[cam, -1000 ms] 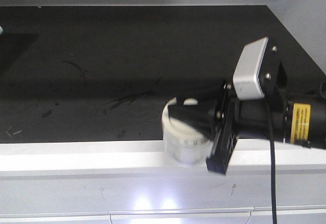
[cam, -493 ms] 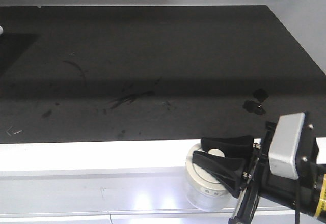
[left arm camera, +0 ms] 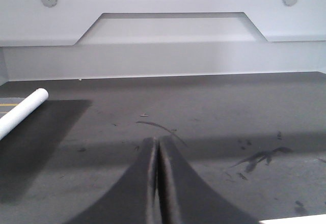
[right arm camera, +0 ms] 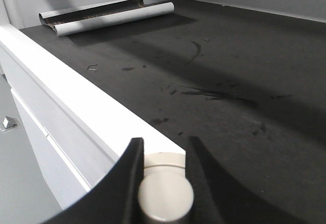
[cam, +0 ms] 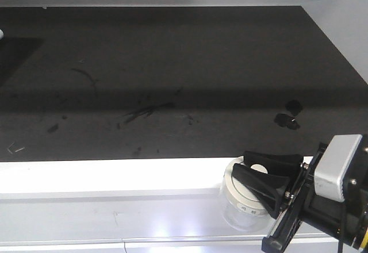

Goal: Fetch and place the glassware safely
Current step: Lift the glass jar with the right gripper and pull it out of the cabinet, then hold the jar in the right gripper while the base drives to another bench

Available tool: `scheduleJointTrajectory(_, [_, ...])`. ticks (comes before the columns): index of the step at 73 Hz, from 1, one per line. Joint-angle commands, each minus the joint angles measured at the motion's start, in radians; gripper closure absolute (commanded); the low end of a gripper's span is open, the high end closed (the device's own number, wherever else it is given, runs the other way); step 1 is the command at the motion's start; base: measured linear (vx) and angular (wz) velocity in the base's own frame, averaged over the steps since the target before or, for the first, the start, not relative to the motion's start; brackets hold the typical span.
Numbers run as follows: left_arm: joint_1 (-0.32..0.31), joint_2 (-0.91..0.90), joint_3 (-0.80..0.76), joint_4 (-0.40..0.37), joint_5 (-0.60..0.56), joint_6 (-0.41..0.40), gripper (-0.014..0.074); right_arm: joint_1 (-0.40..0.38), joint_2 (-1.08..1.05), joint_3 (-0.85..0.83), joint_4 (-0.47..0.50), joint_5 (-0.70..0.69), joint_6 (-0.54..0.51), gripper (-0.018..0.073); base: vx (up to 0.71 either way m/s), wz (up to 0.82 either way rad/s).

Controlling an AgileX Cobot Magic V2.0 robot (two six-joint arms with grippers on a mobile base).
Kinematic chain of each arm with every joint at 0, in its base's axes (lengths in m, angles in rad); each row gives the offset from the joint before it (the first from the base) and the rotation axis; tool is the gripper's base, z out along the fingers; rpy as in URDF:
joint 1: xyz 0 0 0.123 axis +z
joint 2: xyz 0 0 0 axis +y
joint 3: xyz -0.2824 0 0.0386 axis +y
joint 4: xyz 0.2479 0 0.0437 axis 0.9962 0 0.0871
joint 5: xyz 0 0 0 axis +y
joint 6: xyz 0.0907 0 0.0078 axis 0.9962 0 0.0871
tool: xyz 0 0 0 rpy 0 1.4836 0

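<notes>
The glass jar (cam: 244, 204) is clear and squat, with a cream-white lid, a round knob and a small label on the lid rim. It hangs in front of the white shelf edge at the lower right of the front view. My right gripper (cam: 256, 175) is shut on the lid knob (right arm camera: 166, 196), one black finger on each side. In the right wrist view only the lid (right arm camera: 165, 160) and knob show; the glass body is hidden. My left gripper (left arm camera: 156, 145) is shut and empty over the black shelf mat.
A black scuffed mat (cam: 172, 75) covers the shelf, with a white front lip (cam: 103, 178). A rolled white sheet (right arm camera: 107, 16) lies at the far left; it also shows in the left wrist view (left arm camera: 23, 109). Small dark scraps (cam: 287, 115) lie on the mat's right side. Drawer fronts (cam: 63, 221) lie below.
My right gripper has carried the jar down and to the right, from over the shelf lip to in front of and below it. The left gripper view has no earlier frame.
</notes>
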Motion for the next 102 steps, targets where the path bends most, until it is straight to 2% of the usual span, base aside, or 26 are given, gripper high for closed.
scheduleJointTrajectory(1, [-0.008, 0.010, -0.027, -0.006, -0.068, -0.006, 0.0603, -0.003, -0.016, -0.030, 0.041, -0.059, -0.011, 0.0560, 0.00, 0.00])
scheduleJointTrajectory(39, [-0.008, 0.010, -0.027, -0.006, -0.068, -0.006, 0.0603, -0.003, -0.016, -0.030, 0.040, -0.056, -0.011, 0.0560, -0.04, 0.16])
scheduleJointTrajectory(102, [-0.008, 0.010, -0.027, -0.006, -0.068, -0.006, 0.0603, -0.003, -0.016, -0.030, 0.040, -0.057, -0.011, 0.0560, -0.02, 0.63])
